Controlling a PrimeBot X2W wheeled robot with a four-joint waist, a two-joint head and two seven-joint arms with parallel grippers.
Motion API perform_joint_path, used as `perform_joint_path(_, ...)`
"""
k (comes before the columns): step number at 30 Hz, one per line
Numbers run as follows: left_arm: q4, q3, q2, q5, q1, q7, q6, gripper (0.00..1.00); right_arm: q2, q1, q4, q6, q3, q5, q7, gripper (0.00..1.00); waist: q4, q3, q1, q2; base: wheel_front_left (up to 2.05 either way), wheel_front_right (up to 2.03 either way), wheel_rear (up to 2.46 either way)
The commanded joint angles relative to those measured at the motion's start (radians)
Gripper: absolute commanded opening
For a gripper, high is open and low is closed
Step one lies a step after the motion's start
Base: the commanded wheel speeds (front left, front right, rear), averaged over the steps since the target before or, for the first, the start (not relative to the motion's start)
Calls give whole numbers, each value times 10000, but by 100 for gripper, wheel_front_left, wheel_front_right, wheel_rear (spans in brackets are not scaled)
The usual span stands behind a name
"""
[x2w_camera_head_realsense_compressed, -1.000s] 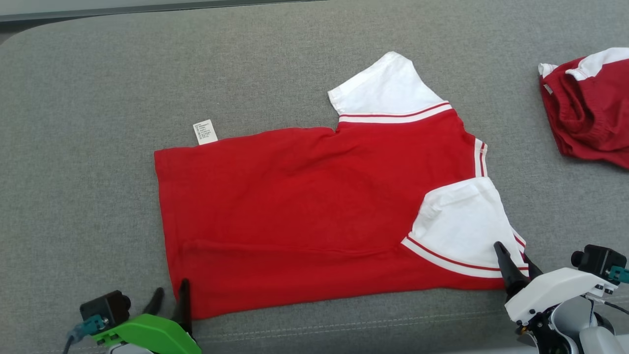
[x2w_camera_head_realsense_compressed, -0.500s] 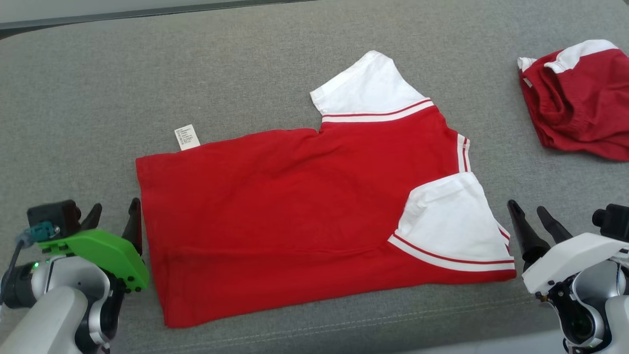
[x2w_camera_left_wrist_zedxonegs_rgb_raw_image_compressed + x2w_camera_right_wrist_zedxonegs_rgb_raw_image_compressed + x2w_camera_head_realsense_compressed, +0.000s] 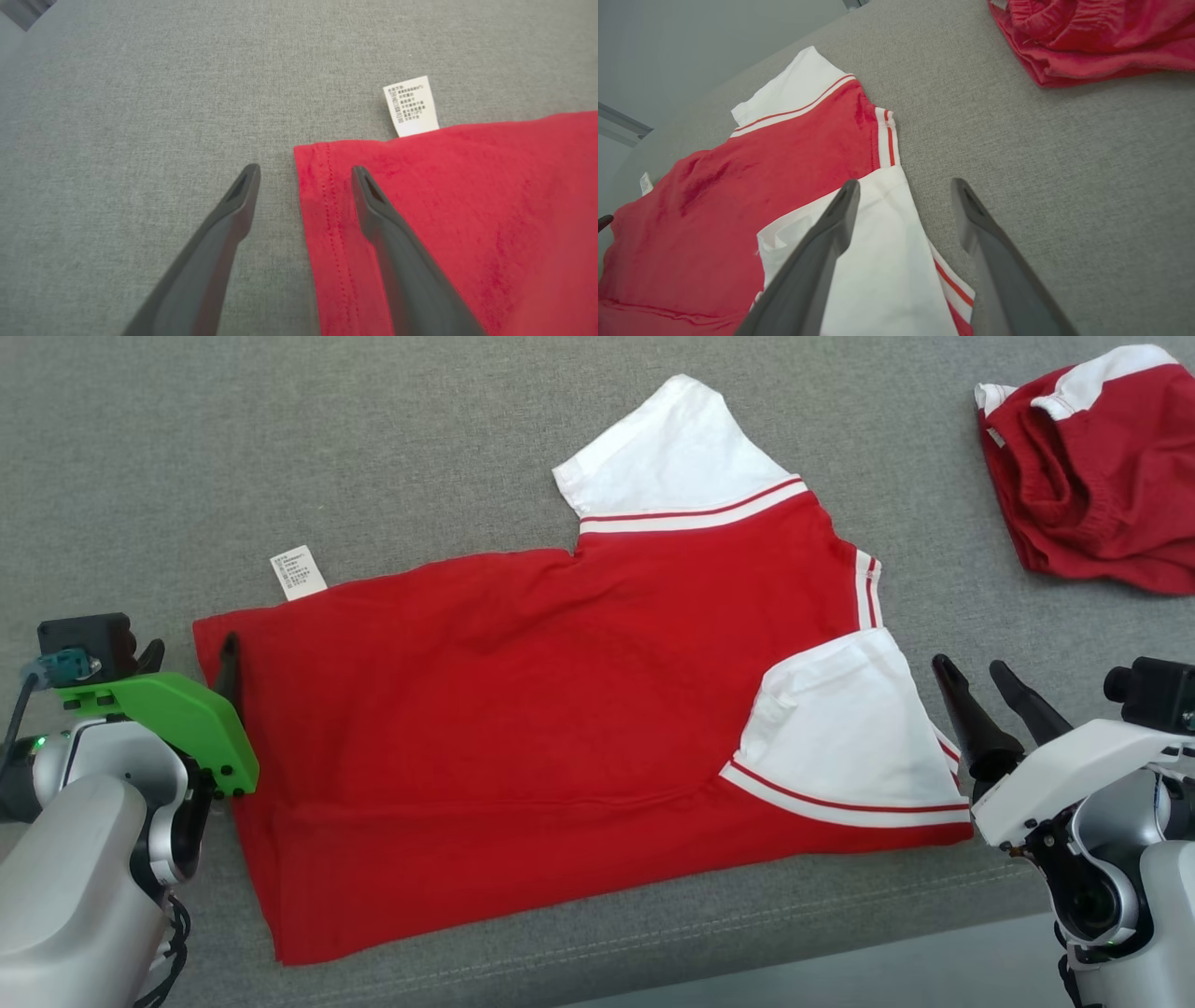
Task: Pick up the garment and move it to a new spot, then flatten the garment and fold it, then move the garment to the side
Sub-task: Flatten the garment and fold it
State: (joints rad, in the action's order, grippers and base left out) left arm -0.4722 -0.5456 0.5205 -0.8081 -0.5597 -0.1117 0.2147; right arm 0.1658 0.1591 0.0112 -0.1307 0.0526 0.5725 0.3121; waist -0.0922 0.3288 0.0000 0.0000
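Observation:
A red garment point(image 3: 560, 709) with white sleeves lies spread on the grey padded surface point(image 3: 280, 448), its hem to the left and its collar end to the right. My left gripper point(image 3: 191, 649) is open at the hem's far corner. In the left wrist view one of the fingers point(image 3: 397, 242) lies over the red cloth point(image 3: 467, 210) and the other over bare surface, with nothing held in the left gripper point(image 3: 304, 169). My right gripper point(image 3: 968, 665) is open beside the near white sleeve point(image 3: 840, 728). In the right wrist view the right gripper point(image 3: 906, 183) straddles the sleeve's edge point(image 3: 878, 261).
A white care label point(image 3: 299, 574) sticks out at the garment's far left edge and also shows in the left wrist view as the label point(image 3: 411, 106). A second, bunched red and white garment point(image 3: 1083, 476) lies at the far right. The surface's front edge point(image 3: 840, 952) runs just below the garment.
Both grippers have opened a little wider and moved away from the garment's near edge. The left one has moved up along the hem, the right one off the sleeve's corner. The head view has shifted.

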Motion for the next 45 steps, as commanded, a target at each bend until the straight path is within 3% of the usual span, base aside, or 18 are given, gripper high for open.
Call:
perform_joint_path(1,-216,-9,-27,95,-269,91,-87,100,75,158,51,1,-27,84,-31,100,-111,185,0,0,0,0,0)
perform_joint_path(9,-1153,-296,-285,298,-896,153,-427,100,244,335,20,1,-175,157,-72,100,-132,356,0,0,0,0,0)
perform_joint_path(10,-1254,-344,-315,327,-956,127,-471,93,262,368,28,1,-207,155,-63,100,-131,367,0,0,0,0,0)
perform_joint_path(11,-1349,-377,-348,336,-1002,137,-501,66,276,394,39,1,-239,150,-55,100,-130,376,0,0,0,0,0)
perform_joint_path(12,-1430,-416,-400,340,-1050,157,-538,46,298,421,57,1,-286,146,-39,100,-122,384,0,0,0,0,0)
perform_joint_path(13,-1495,-445,-444,359,-1097,187,-564,33,327,475,83,1,-336,139,-27,100,-115,391,0,0,0,0,0)
perform_joint_path(14,-1558,-478,-481,385,-1152,206,-619,9,365,544,108,1,-390,129,-14,100,-104,396,0,0,0,0,0)
perform_joint_path(15,-1596,-488,-522,404,-1200,292,-651,0,411,618,140,1,-453,128,-2,100,-86,402,0,0,0,0,0)
perform_joint_path(21,-1777,-553,-750,392,-1438,616,-877,0,802,1427,115,1,-887,-104,192,100,171,429,0,0,0,0,0)
perform_joint_path(29,-1357,-536,-1094,413,-1626,1184,-953,0,1281,3843,-801,1,-1667,-595,771,100,761,782,0,0,0,0,0)
perform_joint_path(36,-578,-829,-1673,645,-1938,1608,-876,0,1531,7173,-3466,1,-2639,-1127,1705,100,1839,1606,0,0,0,0,0)
perform_joint_path(45,-393,-1259,-2553,869,-2526,1852,-1077,0,1612,9467,-6467,1,-3026,-1692,2577,100,2968,2204,0,0,0,0,0)
